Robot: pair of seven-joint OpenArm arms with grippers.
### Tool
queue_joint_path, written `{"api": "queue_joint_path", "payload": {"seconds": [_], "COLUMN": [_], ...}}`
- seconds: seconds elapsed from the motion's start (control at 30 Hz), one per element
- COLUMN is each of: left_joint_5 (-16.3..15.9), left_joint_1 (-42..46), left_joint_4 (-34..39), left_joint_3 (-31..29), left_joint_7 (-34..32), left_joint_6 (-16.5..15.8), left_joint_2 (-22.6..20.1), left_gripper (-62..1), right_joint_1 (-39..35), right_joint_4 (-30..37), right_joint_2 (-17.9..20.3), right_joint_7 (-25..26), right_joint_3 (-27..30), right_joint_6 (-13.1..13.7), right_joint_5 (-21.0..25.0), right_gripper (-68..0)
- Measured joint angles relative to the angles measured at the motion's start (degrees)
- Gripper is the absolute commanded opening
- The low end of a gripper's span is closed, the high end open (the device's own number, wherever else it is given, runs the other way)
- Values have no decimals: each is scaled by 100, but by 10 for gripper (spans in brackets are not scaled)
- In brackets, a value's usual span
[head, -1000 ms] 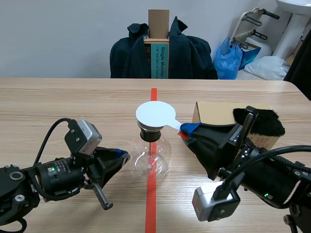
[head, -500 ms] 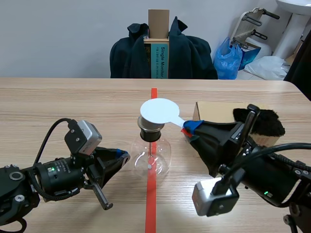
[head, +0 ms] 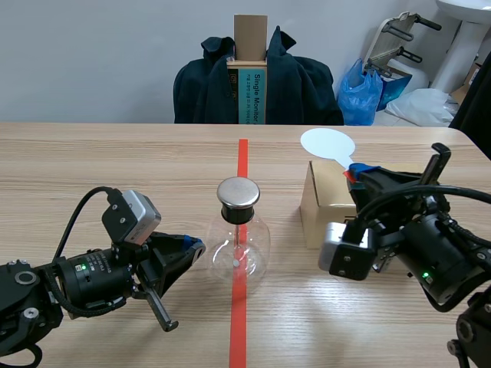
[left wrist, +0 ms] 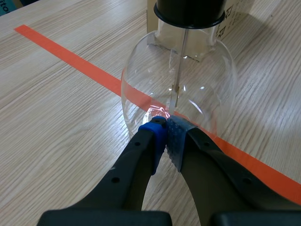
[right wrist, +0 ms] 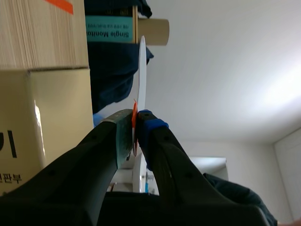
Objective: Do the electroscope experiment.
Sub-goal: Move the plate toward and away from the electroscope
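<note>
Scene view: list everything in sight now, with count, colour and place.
electroscope flask: one, clear glass, black stopper, metal cap, on the tape line at mid-table.
paddle: one, white disc, held above the box.
cardboard box: one, brown, right of the flask.
jacket: one, dark, over a chair across the table.
plastic bag: one, blue, behind the table, far right.
table: one, light wood.
left gripper: shut, tips at the flask's base.
right gripper: shut on the paddle's handle.
</note>
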Motion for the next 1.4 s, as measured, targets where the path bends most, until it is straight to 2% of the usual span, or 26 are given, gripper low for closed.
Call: {"api": "queue_joint_path", "payload": {"seconds": [0.13,0.33,0.97,1.4], "left_joint_5": [0,0,0,0], "left_joint_1": [0,0,0,2], "left_joint_4": [0,0,0,0], "left_joint_3": [0,0,0,0], "left_joint_7": [0,0,0,0], "left_joint_6": [0,0,4,26], "left_joint_2": [0,0,0,0], "left_gripper": [-582,-581,-582,-582], "right_joint_1": [0,0,0,0], "right_joint_4": [0,0,0,0], "right_joint_2": [0,0,0,0], "right_joint_7": [-264,-153,2153,2927], "right_joint_3": [0,0,0,0], "right_joint_6": [2,2,0,-2], "right_joint_5": [0,0,-2,-4], "right_gripper": [-669,-669,-669,-669]}}
